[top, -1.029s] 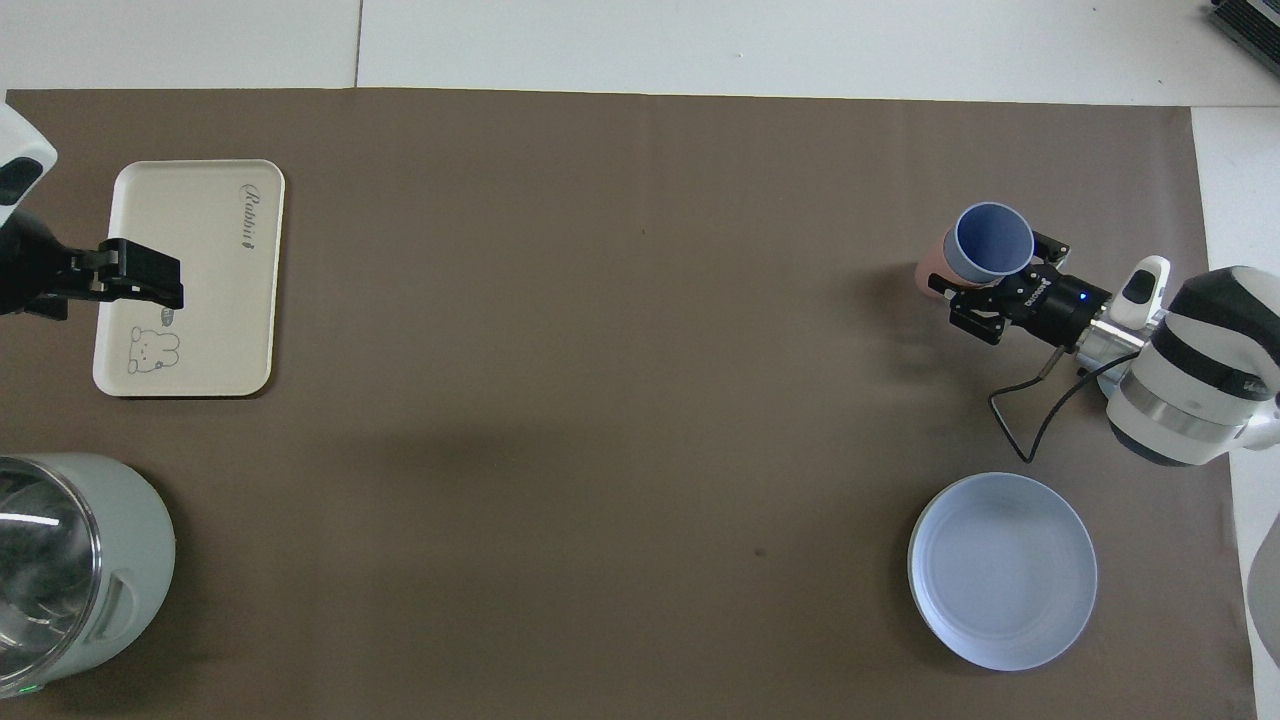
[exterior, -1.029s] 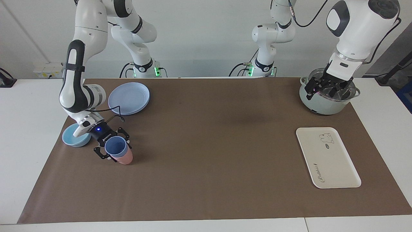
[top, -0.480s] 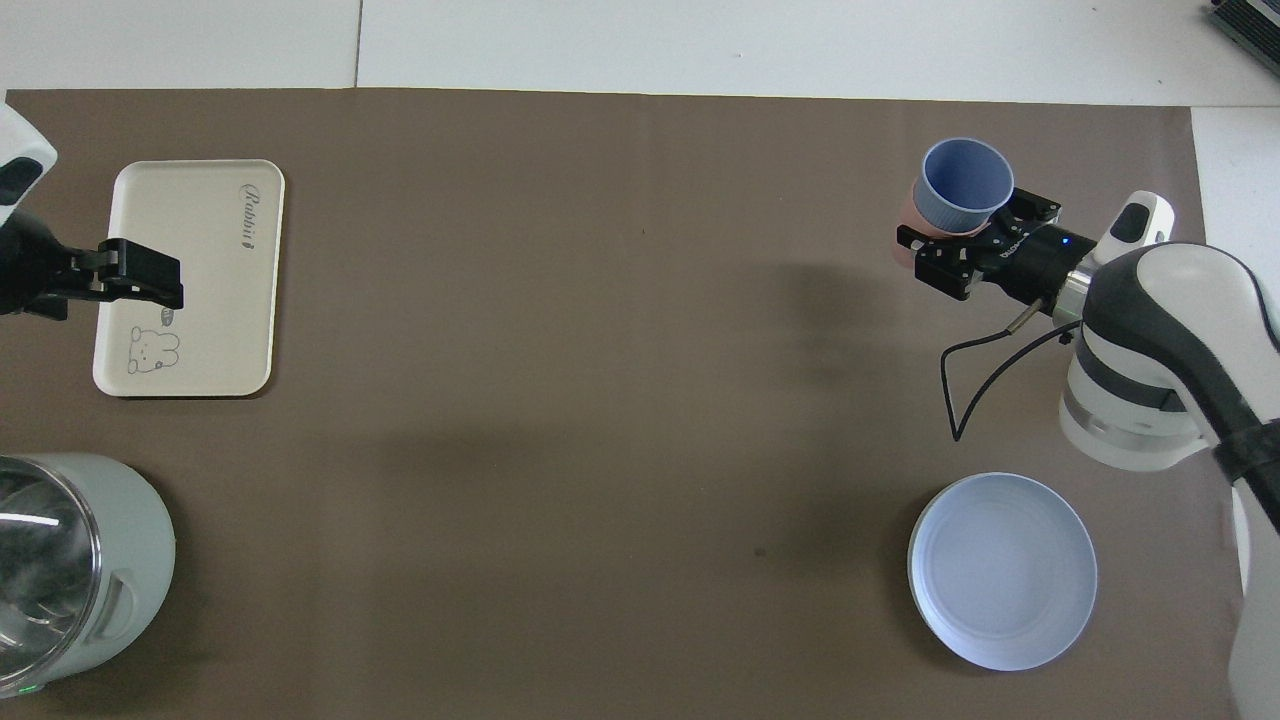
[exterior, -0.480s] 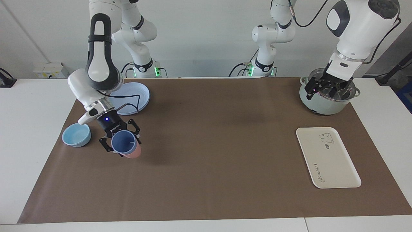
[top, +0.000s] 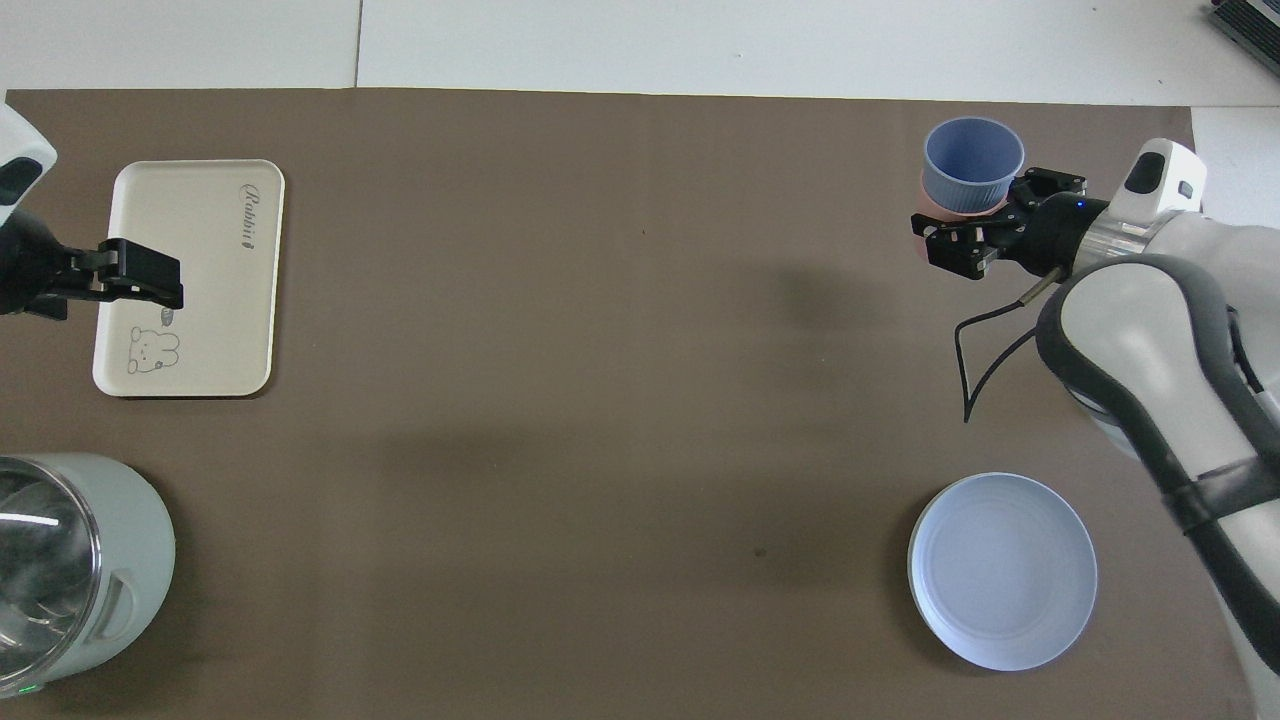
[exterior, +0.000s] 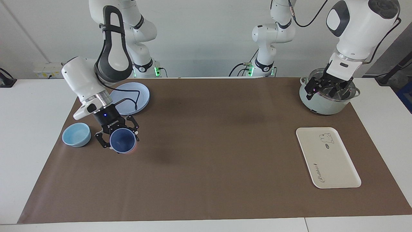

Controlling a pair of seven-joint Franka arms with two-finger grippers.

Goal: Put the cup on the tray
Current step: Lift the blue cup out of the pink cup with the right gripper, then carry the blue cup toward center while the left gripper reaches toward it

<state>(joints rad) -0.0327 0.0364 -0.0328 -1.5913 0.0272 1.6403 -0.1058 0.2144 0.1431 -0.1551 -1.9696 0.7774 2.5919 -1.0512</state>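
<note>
The periwinkle-blue cup (exterior: 122,140) sits nested inside a pink cup (exterior: 132,149). My right gripper (exterior: 118,137) is shut on the pair and holds them tilted in the air above the mat, beside the light-blue bowl (exterior: 76,134). In the overhead view the cup (top: 972,165) and the right gripper (top: 988,218) show at the right arm's end. The cream tray (exterior: 334,161) lies flat at the left arm's end and also shows in the overhead view (top: 200,310). My left gripper (exterior: 325,88) waits over the tray.
A round blue plate (exterior: 136,95) lies nearer to the robots than the bowl, and shows in the overhead view (top: 1000,570). The grey-green pot with a glass lid (top: 120,560) stands nearer to the robots than the tray. The brown mat (exterior: 209,145) covers the table.
My right gripper has lifted the nested cups off the mat and tilted them; its arm swung upward. The left arm has not moved.
</note>
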